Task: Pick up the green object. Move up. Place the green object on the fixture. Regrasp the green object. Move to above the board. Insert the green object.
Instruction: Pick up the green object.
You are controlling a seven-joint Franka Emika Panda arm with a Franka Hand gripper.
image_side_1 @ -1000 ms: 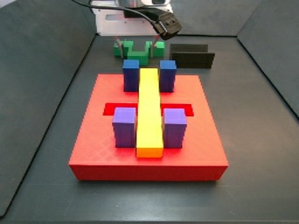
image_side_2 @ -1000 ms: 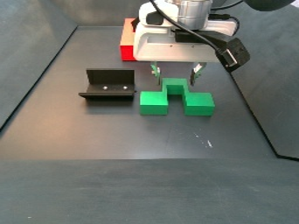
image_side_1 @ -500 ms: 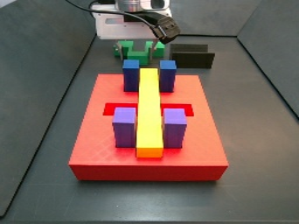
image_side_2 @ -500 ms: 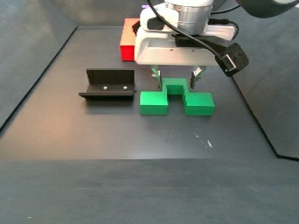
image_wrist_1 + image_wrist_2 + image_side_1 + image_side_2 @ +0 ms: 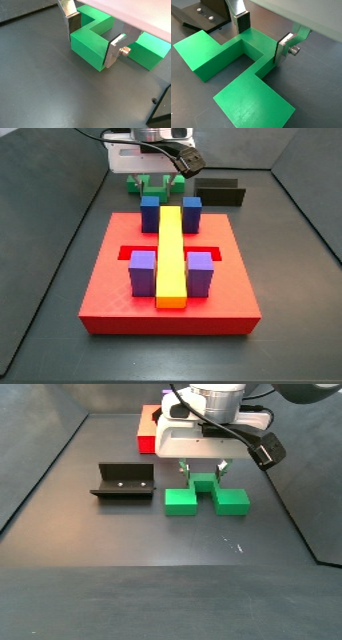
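Beside the glossy black L-shaped fixture point(image 5: 122, 483), my gripper point(image 5: 261, 37) straddled the bright green plastic block's point(image 5: 234, 70) jutting middle, fingers point(image 5: 115, 50) closed against it.

The pincer point(image 5: 202, 477) stands low over the green object point(image 5: 206, 496), its fingers point(image 5: 242, 20) straddling the jutting middle part, one on each side, as both wrist views show. In a side view the fixture point(image 5: 122, 483) sits just left of the green object, apart from it, and the board point(image 5: 144, 430) lies behind the pincer. In a side view the board point(image 5: 107, 298) lies in front, with the green object point(image 5: 158, 186) and the fixture point(image 5: 222, 193) behind its far edge.
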